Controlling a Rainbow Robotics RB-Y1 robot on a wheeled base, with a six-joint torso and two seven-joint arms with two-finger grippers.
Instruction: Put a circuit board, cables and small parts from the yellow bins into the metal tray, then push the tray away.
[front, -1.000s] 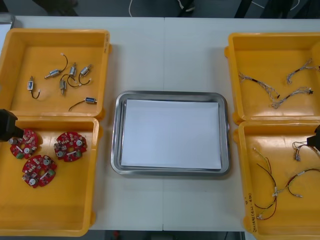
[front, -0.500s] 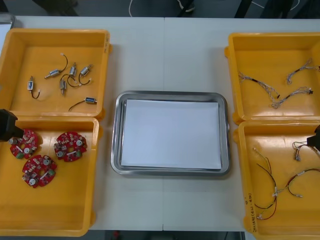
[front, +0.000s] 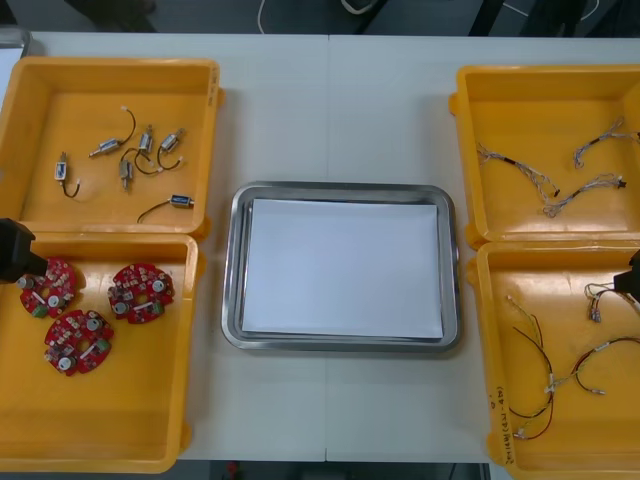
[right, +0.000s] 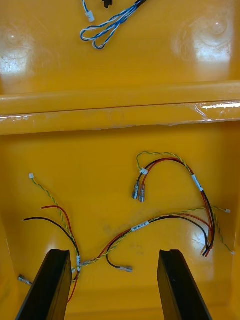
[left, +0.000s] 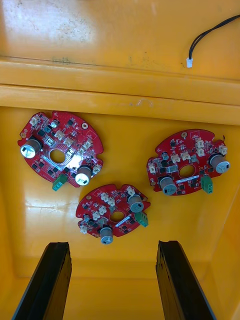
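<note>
Above three round red circuit boards in a yellow bin hangs the left gripper, jaws wide — the right gripper, likewise wide, above red and yellow cables.

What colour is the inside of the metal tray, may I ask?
White; the tray shows best in the front view.

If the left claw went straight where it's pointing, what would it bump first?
Most likely the round red circuit board nearest the open left claw, straight ahead of it, lying in the yellow plastic bin. Depth is unclear, so it might meet the bin floor first.
</note>
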